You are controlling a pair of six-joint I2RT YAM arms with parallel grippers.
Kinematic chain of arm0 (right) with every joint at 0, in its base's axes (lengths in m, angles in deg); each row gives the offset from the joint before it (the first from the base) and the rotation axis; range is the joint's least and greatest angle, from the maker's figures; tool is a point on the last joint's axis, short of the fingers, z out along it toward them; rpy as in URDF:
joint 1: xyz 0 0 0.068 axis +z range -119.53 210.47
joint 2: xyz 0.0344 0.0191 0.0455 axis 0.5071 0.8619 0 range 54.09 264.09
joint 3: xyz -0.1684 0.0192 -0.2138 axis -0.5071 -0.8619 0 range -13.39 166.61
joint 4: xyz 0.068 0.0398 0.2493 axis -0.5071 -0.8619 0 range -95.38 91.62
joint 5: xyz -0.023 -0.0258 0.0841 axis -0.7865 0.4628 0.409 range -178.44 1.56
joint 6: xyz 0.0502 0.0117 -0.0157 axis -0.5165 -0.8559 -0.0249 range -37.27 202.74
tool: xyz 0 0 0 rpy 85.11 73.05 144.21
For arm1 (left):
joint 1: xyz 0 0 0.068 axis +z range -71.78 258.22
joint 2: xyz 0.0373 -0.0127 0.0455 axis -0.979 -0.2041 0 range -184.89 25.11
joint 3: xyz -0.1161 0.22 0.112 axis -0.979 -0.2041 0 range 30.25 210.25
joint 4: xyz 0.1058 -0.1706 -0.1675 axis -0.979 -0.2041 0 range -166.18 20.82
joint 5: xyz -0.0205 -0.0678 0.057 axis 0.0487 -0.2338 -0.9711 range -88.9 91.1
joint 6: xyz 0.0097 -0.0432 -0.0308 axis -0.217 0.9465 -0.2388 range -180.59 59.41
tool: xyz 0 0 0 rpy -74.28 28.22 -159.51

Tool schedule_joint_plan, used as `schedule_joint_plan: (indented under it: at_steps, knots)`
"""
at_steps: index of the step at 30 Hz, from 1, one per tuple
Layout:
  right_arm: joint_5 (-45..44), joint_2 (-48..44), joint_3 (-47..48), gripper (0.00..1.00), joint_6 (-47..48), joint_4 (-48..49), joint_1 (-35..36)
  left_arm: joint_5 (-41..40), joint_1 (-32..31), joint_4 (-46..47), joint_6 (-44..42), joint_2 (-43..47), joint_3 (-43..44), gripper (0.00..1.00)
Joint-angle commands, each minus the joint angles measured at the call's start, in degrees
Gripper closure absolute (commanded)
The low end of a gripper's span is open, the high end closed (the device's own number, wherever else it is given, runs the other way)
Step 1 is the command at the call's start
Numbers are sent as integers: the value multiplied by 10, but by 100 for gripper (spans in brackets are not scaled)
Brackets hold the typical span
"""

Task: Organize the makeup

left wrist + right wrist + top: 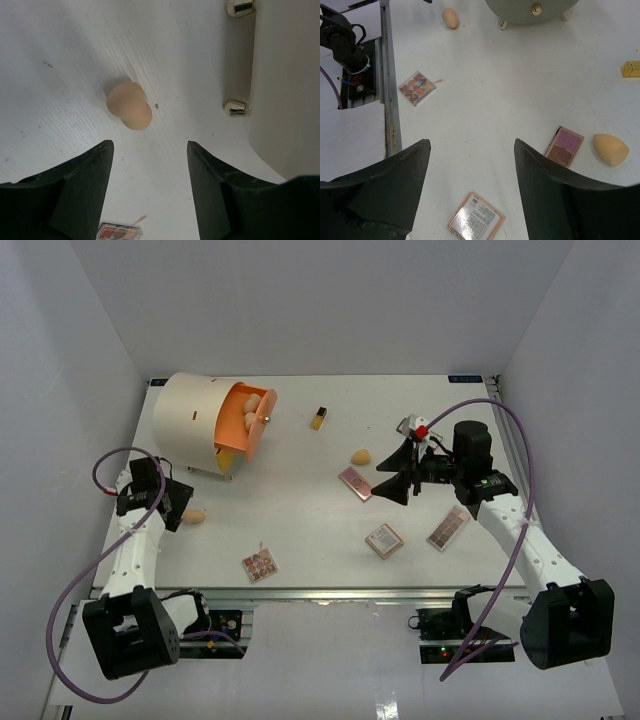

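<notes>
Makeup (384, 540) lies scattered over the table (310, 510), with the left gripper (150, 145) open and empty just short of a sponge (129, 105), so I'd say it's the reach-in step. Next it needs to straddle it and squeeze; the right gripper (472, 145) is open too, holding nothing.

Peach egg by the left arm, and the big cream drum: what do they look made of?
Peach egg: likely soft foam. It is matte with no glare and has a rounded two-lobed shape. Cream drum: smooth satin wall, possibly plastic or coated metal, can't tell which. Its small feet look like shiny gold-tone metal.
</notes>
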Motion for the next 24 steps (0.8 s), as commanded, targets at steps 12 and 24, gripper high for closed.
schedule_joint_plan:
  at_steps: [12, 24]
  knots:
    - [15, -23, -7, 26, 13, 12, -11, 21, 15, 38, 58, -143, 11, 33]
    - [22, -21, -6, 26, 8, 13, -22, 20, 33, 66, 49, -173, -7, 64]
